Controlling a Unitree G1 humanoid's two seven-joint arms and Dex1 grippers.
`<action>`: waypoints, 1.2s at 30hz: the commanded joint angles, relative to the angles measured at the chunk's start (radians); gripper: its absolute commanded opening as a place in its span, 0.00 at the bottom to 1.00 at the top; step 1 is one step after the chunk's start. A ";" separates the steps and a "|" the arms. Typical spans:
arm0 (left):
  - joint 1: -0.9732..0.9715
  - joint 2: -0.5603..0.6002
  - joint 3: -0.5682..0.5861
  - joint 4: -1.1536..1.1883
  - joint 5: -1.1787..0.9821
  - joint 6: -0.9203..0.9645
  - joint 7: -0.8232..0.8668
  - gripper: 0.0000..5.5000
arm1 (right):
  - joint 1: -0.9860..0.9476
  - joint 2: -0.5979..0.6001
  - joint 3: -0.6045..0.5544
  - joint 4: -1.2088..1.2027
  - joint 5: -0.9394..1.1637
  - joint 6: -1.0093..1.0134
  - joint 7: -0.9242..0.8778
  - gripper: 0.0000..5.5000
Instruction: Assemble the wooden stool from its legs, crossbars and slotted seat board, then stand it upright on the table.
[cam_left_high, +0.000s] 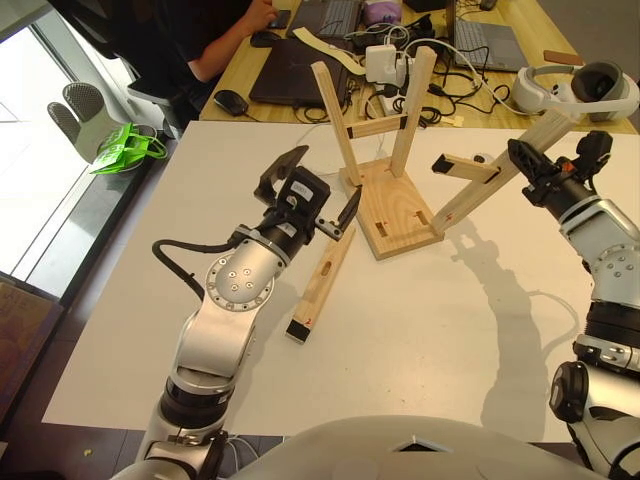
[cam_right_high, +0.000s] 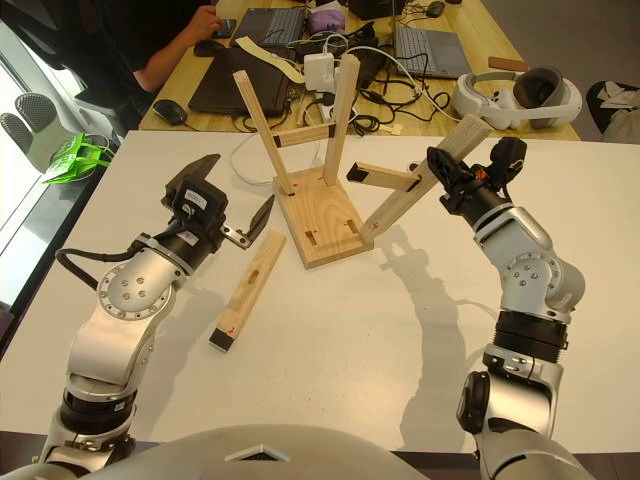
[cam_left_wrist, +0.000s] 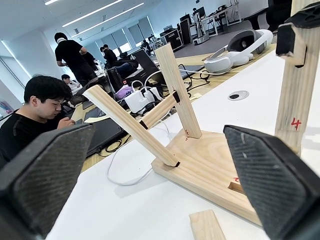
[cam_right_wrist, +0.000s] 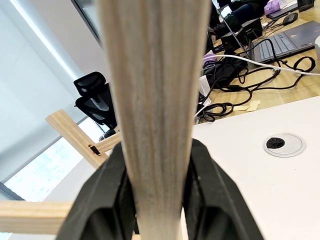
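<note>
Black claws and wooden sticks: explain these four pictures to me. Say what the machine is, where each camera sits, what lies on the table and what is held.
This is a humanoid robot with two arms, each ending in a two-fingered end effector. Two pictures come from cameras in its head, looking down. The other two come from cameras on its wrists. On the white table lies the seat board, with two legs standing in its slots, joined by a crossbar. A loose leg lies flat beside it. The left end effector is open and empty, over one end of that loose leg. The right end effector is shut on another leg, whose low end is at the seat board's edge.
</note>
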 joint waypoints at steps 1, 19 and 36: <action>-0.021 -0.004 0.006 0.010 0.012 0.002 -0.003 0.87 | -0.049 0.039 0.028 0.058 -0.041 -0.080 0.035 0.18; -0.026 -0.009 0.010 0.008 0.024 -0.001 -0.003 0.87 | -0.116 0.022 0.116 0.277 -0.203 -0.246 0.214 0.18; -0.022 -0.001 0.007 0.000 0.058 -0.005 -0.006 0.87 | 0.081 -0.010 0.330 0.035 -0.367 -0.219 0.242 0.18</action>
